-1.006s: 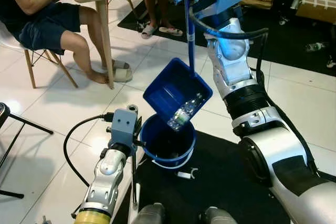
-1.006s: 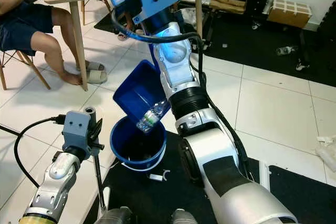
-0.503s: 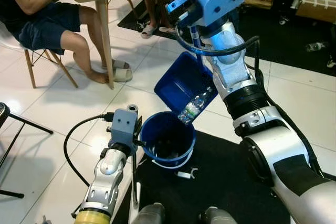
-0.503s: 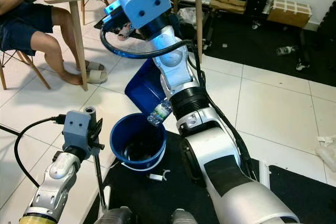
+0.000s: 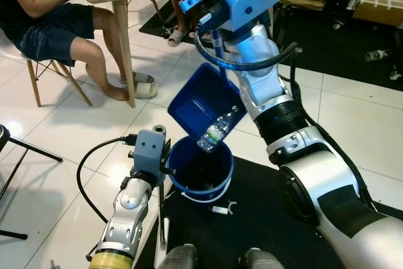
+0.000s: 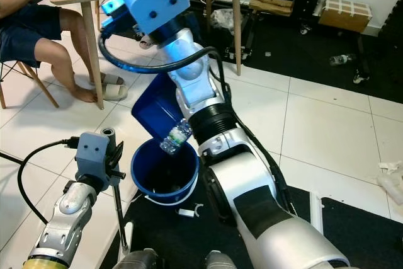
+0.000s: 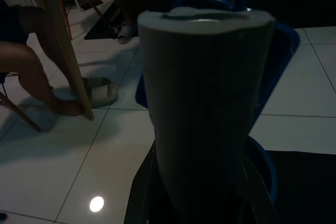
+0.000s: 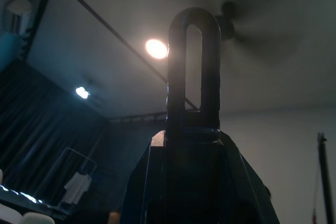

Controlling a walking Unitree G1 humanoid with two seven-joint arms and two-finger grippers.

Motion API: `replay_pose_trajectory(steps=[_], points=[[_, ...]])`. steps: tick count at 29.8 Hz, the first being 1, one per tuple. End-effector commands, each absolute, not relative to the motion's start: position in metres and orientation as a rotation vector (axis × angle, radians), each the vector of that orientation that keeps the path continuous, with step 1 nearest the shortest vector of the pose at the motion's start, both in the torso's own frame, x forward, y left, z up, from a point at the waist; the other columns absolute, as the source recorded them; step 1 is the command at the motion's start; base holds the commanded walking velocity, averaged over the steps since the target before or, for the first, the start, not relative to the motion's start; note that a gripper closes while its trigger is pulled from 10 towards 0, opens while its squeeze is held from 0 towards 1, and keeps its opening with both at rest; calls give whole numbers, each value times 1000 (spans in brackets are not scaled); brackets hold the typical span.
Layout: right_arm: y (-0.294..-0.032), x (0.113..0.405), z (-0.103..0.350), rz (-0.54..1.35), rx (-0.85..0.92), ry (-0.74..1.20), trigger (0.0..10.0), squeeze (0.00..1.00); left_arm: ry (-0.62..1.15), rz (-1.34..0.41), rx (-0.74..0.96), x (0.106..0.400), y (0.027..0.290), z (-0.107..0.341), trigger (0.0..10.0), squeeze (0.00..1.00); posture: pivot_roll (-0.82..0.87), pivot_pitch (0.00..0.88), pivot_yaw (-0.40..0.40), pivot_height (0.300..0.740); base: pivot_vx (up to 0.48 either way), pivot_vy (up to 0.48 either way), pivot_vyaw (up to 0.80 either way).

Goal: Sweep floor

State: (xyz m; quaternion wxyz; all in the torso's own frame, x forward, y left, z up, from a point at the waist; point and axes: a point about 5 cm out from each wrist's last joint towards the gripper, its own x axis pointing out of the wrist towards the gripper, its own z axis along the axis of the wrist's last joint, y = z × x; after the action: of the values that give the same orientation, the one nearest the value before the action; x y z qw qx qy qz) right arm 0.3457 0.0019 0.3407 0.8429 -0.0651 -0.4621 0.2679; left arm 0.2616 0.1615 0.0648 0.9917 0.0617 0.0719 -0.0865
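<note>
Dustpan (image 5: 204, 102) tilts over bucket (image 5: 200, 169) on white tile, black mat beside; bottle (image 5: 216, 130) at its lip. Right gripper (image 8: 191, 129) clamps the handle, ceiling beyond. Left gripper (image 7: 202, 145) hugs a grey pole (image 7: 202, 98).

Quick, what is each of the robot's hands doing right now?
Left gripper: shut on a grey pole.
Right gripper: shut on the dustpan handle, tipping the blue dustpan and its plastic bottle over the blue bucket.
</note>
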Motion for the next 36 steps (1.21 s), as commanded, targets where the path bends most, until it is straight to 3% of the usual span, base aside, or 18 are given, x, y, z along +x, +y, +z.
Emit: replay_pose_trajectory(steps=[1, 36], points=[[13, 335, 356, 605, -155, -1067, 10000, 0, 121, -181, 138, 262, 159, 68, 10000, 0, 98, 30, 2, 740, 0, 0, 0], [39, 311, 341, 649, -428, -1237, 10000, 0, 125, -179, 134, 260, 158, 67, 10000, 0, 92, 41, 6, 740, 0, 0, 0]])
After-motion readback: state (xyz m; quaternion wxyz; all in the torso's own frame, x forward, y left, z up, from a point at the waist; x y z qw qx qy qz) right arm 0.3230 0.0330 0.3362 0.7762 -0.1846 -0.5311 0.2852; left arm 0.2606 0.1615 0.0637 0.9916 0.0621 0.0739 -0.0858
